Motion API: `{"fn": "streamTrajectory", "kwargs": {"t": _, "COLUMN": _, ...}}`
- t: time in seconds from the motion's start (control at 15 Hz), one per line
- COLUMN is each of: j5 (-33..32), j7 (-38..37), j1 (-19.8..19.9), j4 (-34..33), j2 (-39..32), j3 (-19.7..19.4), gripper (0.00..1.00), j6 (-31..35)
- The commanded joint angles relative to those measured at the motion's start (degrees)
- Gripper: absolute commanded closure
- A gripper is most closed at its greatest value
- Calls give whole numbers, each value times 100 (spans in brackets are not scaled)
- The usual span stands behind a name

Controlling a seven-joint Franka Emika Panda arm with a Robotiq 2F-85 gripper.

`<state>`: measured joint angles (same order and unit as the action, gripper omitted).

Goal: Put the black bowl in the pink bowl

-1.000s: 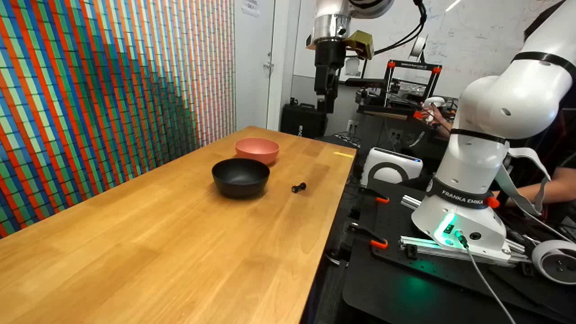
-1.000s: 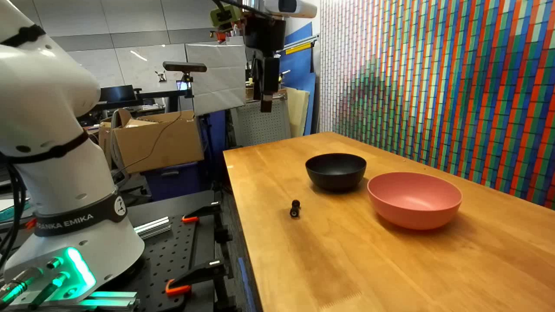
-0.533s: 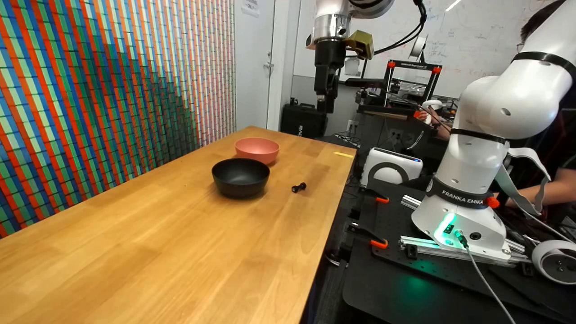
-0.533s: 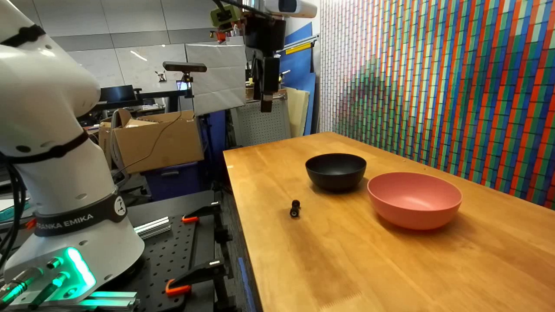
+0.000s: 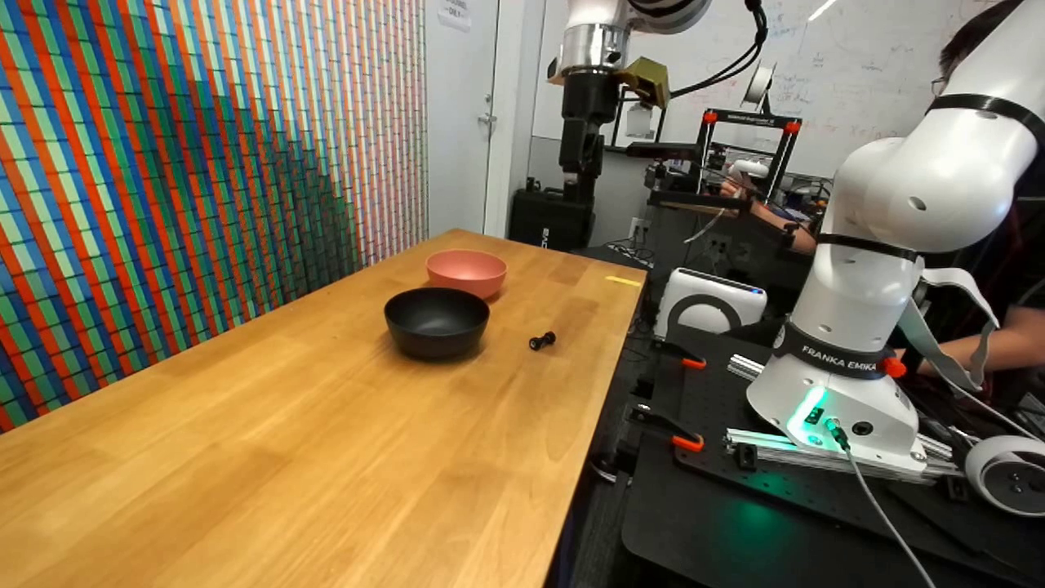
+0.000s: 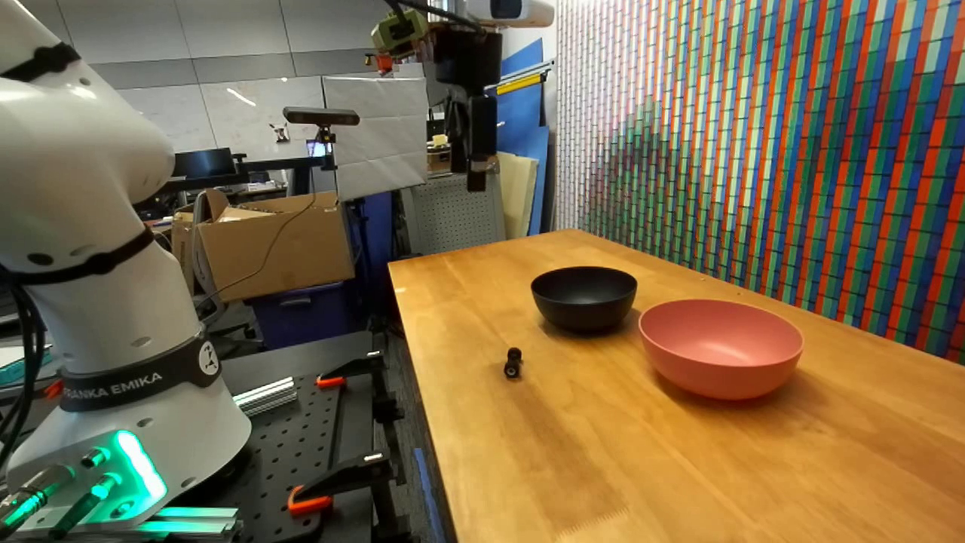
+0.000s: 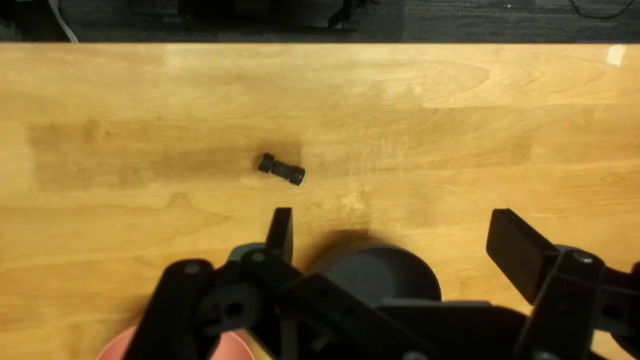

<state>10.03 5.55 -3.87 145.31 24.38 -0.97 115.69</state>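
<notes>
The black bowl (image 5: 437, 325) stands upright on the wooden table in both exterior views (image 6: 584, 302). The pink bowl (image 5: 465, 274) stands upright close beside it, also in both exterior views (image 6: 720, 351). My gripper (image 5: 580, 196) hangs pointing down, high above the table and apart from both bowls; it also shows in an exterior view (image 6: 476, 177). In the wrist view the gripper (image 7: 392, 220) has its fingers wide apart with nothing between the tips. The black bowl (image 7: 375, 275) lies below them, partly hidden by the gripper. The pink bowl (image 7: 232, 347) shows only partly at the bottom.
A tiny black object (image 5: 542, 340) lies on the table (image 5: 326, 457) near the black bowl, also in the wrist view (image 7: 281, 170). A patterned wall (image 6: 754, 151) runs along the table's far side from the robot base. Yellow tape (image 5: 623, 281) marks the table near an edge.
My gripper has shifted slightly toward the patterned wall, to the left in an exterior view and to the right in an exterior view. Both bowls and the tiny object have not moved.
</notes>
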Motion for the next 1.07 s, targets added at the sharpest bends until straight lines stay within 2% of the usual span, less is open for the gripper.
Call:
{"fn": "streamTrajectory", "kwargs": {"t": 0.0, "j5": -207, "j7": -176, "j1": -151, "j4": -518, "j2": -624, "j3": 453, "gripper": 0, "j6": 883}}
{"fn": "streamTrajectory", "kwargs": {"t": 0.27, "j5": -527, "j7": -546, "j1": -287, "j4": -1031, "j2": -1577, "j3": 945, "gripper": 0, "j6": 1919}}
{"fn": "streamTrajectory", "kwargs": {"t": 0.47, "j5": -1188, "j7": -1040, "j1": -317, "j4": -1444, "j2": -2576, "j3": 1200, "gripper": 0, "j6": 2558}}
{"fn": "streamTrajectory", "kwargs": {"t": 0.73, "j5": -2079, "j7": -1723, "j1": -546, "j4": -2075, "j2": -3845, "j3": 1094, "gripper": 0, "j6": 2933}}
{"fn": "streamTrajectory", "kwargs": {"t": 1.0, "j5": -2175, "j7": -2025, "j1": -915, "j4": -2533, "j2": -4683, "j3": 913, "gripper": 0, "j6": 3014}}
